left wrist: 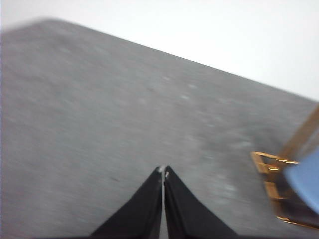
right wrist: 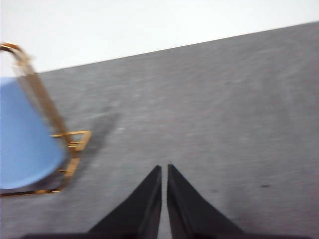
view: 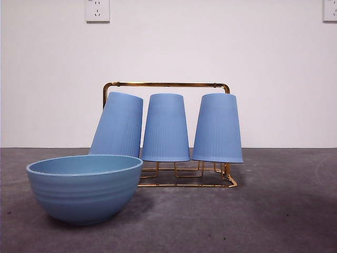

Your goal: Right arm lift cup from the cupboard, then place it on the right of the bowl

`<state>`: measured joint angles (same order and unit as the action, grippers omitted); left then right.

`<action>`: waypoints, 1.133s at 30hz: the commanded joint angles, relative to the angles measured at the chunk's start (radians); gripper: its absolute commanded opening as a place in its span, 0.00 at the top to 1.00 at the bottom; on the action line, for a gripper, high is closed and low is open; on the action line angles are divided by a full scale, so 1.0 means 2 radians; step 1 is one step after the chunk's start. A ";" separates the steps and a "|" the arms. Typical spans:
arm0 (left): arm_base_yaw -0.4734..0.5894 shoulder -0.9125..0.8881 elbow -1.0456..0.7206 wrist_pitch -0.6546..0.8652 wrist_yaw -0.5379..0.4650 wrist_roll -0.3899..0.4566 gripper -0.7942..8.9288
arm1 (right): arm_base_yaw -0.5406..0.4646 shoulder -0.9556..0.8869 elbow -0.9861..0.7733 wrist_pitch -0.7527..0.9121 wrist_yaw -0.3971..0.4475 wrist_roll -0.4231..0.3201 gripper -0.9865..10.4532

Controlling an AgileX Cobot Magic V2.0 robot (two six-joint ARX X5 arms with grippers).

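Observation:
Three identical blue ribbed cups hang upside down on the gold wire cupboard (view: 167, 84) in the front view: a tilted left cup (view: 118, 125), a middle cup (view: 166, 127) and a right cup (view: 217, 128). The light-blue bowl (view: 84, 187) stands in front of the rack, at the left. My right gripper (right wrist: 164, 168) is shut and empty above the grey table, apart from the rack's end (right wrist: 70, 149) and a cup (right wrist: 25, 139). My left gripper (left wrist: 163, 170) is shut and empty, away from the rack's other end (left wrist: 271, 172). Neither arm shows in the front view.
The grey table (view: 274, 211) stretches to the right of the bowl and the rack. A white wall stands behind, with a socket (view: 97, 9) at the top left and another (view: 330, 9) at the top right.

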<state>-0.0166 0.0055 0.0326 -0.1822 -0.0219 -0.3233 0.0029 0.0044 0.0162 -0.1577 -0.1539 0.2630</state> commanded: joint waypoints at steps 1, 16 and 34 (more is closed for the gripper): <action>-0.005 0.006 0.002 -0.003 0.039 -0.093 0.91 | 0.002 0.002 0.004 -0.001 -0.020 0.061 0.91; -0.029 0.163 0.167 -0.011 0.119 -0.109 0.91 | 0.018 0.101 0.192 -0.082 -0.083 0.096 0.91; -0.109 0.407 0.416 -0.146 0.334 -0.007 0.91 | 0.036 0.322 0.398 -0.237 -0.256 -0.030 0.91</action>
<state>-0.2298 0.8051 0.8421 -0.4725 0.6247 -0.3862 0.0700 0.6407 0.7971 -0.6327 -0.6609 0.2550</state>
